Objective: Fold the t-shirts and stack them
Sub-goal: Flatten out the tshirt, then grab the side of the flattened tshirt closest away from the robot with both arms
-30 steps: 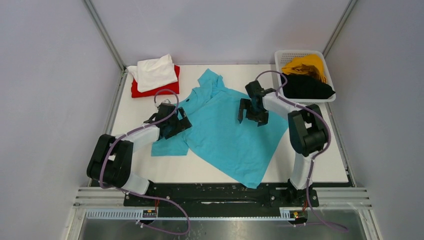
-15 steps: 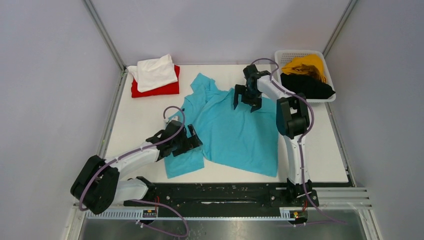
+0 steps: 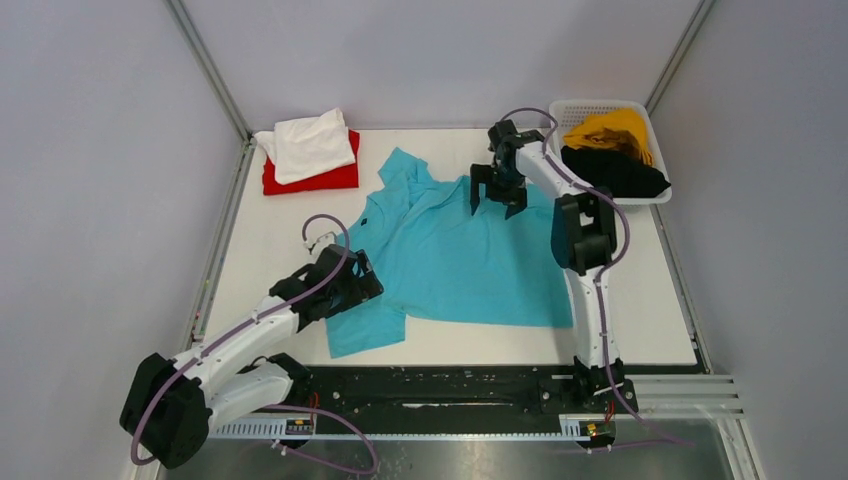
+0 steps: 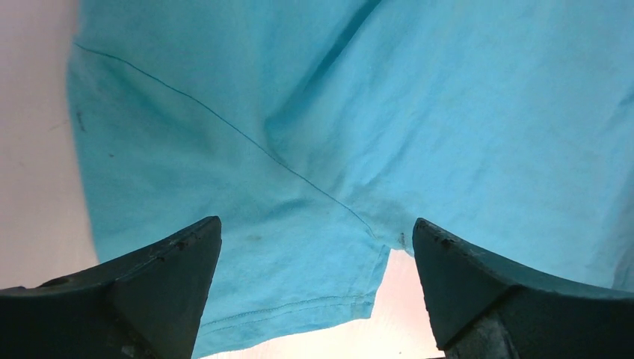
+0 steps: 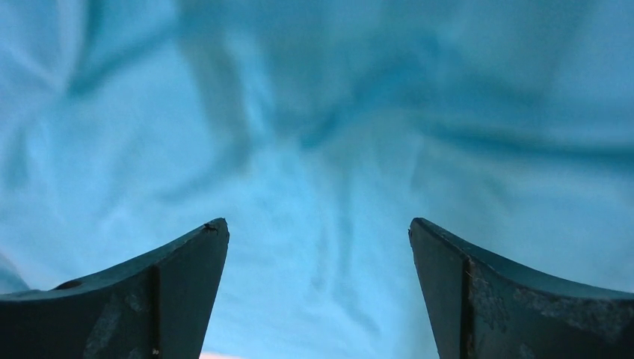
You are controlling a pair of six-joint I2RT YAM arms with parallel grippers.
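Note:
The turquoise t-shirt (image 3: 470, 265) lies spread out flat in the middle of the white table (image 3: 265, 235). My left gripper (image 3: 362, 285) is open and empty, low over the shirt's near-left sleeve. In the left wrist view the sleeve hem and seam (image 4: 299, 202) lie between its jaws (image 4: 318, 232). My right gripper (image 3: 495, 205) is open and empty over the shirt's far edge. In the right wrist view blurred turquoise cloth (image 5: 321, 134) fills the picture beyond its jaws (image 5: 318, 228). A folded white t-shirt (image 3: 308, 143) rests on a folded red t-shirt (image 3: 325, 178) at the back left.
A white mesh basket (image 3: 565, 112) at the back right corner holds the mustard yellow t-shirt (image 3: 605, 128) and the black t-shirt (image 3: 612, 172), both crumpled. Metal frame posts rise at the table's back corners. The black arm rail runs along the near edge.
The turquoise shirt has been pulled from a diagonal lie to a squarer, flatter one. My right gripper moved to the far edge. My left gripper moved nearer, over the sleeve.

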